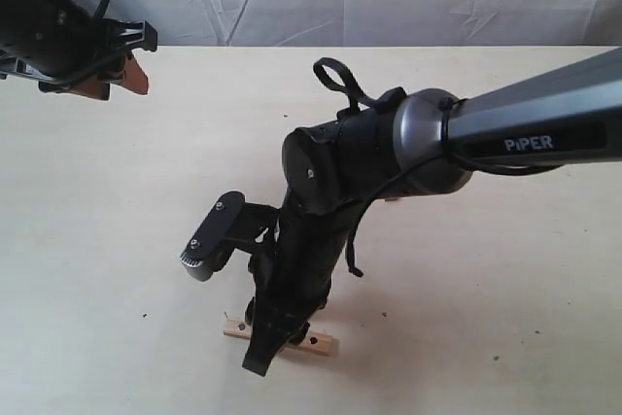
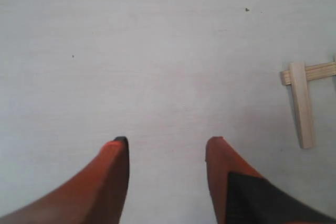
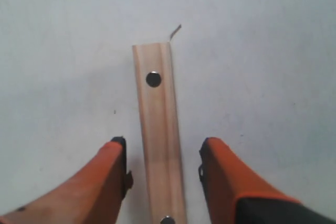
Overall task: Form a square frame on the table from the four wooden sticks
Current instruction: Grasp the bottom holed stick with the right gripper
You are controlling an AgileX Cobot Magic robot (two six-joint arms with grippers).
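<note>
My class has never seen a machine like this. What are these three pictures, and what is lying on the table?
This is a robot with two arms. One picture looks at the whole scene from outside: the dark right arm bends down to the pale table. The other two come from cameras on the wrists, looking past each arm's orange fingers. The left gripper is open above the table, with two wooden sticks overlapping at a corner nearby. The right gripper is open around a dotted stick lying flat. Nothing is held.
</note>
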